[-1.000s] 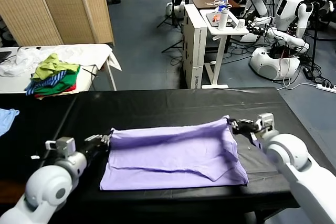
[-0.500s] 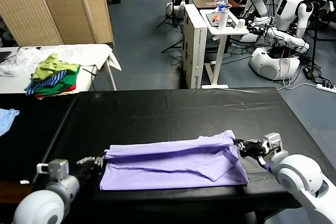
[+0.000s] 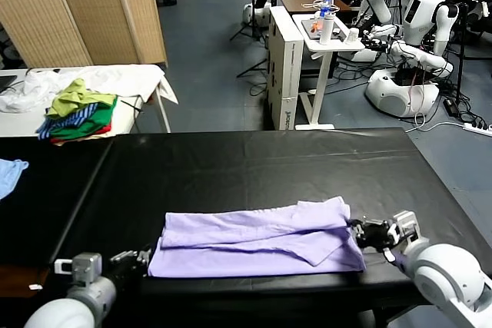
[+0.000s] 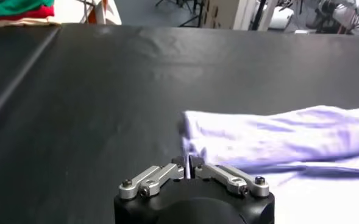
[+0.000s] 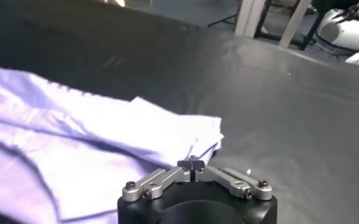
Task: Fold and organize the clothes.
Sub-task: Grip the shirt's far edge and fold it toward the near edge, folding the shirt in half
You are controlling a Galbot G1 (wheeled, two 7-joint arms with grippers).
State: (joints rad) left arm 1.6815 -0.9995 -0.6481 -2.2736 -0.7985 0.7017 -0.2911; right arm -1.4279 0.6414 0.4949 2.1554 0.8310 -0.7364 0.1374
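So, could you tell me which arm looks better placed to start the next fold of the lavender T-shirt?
Neither clearly: the left gripper sits at the T-shirt's left end, the right gripper at its right end, both shut. The right looks marginally nearer the cloth.

Garment pile (image 3: 77,109) on white side table (image 3: 146,76); blue cloth (image 3: 9,173) left.

Pale lavender T-shirt (image 3: 257,240) of thin fabric, folded into a long flat band. Lies crosswise near the front edge of the black table (image 3: 254,163), top layer rumpled, one corner flap pointing toward the front.
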